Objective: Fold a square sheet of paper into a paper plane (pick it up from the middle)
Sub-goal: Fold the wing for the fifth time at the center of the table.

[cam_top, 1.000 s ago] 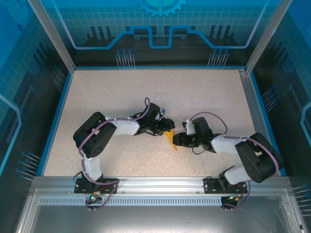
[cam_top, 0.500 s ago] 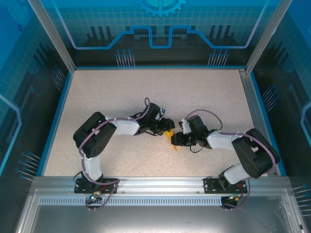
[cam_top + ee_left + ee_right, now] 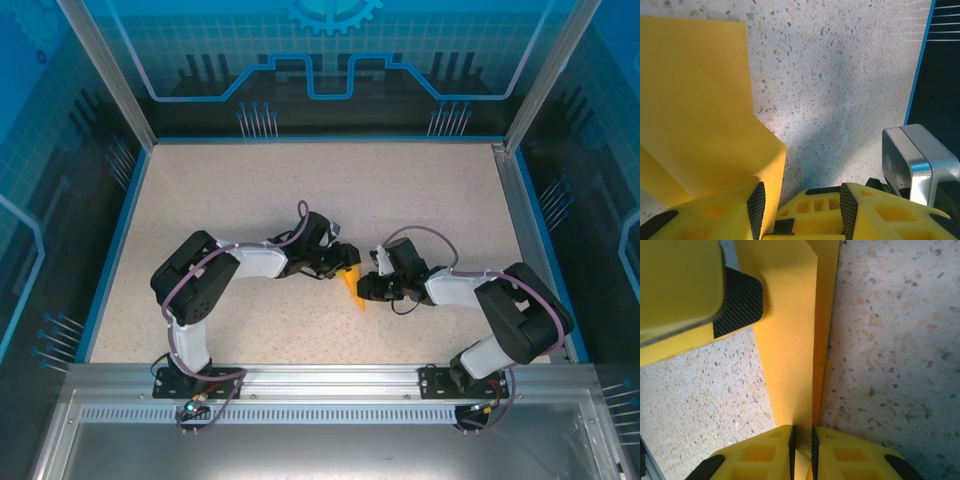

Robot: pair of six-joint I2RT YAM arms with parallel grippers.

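One folded paper (image 3: 790, 340): pinched in R pincer (image 3: 802, 432); L pincer (image 3: 800, 200) spread, paper edge alongside.

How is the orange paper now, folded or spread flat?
Folded: the paper shows overlapping layers along a crease, pinched in the right hand.

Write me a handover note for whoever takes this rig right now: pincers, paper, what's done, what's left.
Left pincer: open, with an edge of the paper inside, against one pad.
Right pincer: shut on a fold of the paper.
Paper: mid-table, between both pincers, already folded into layers with creases.
Done: early folds.
Left: remaining folds and creasing; it is not a clearly finished plane yet.
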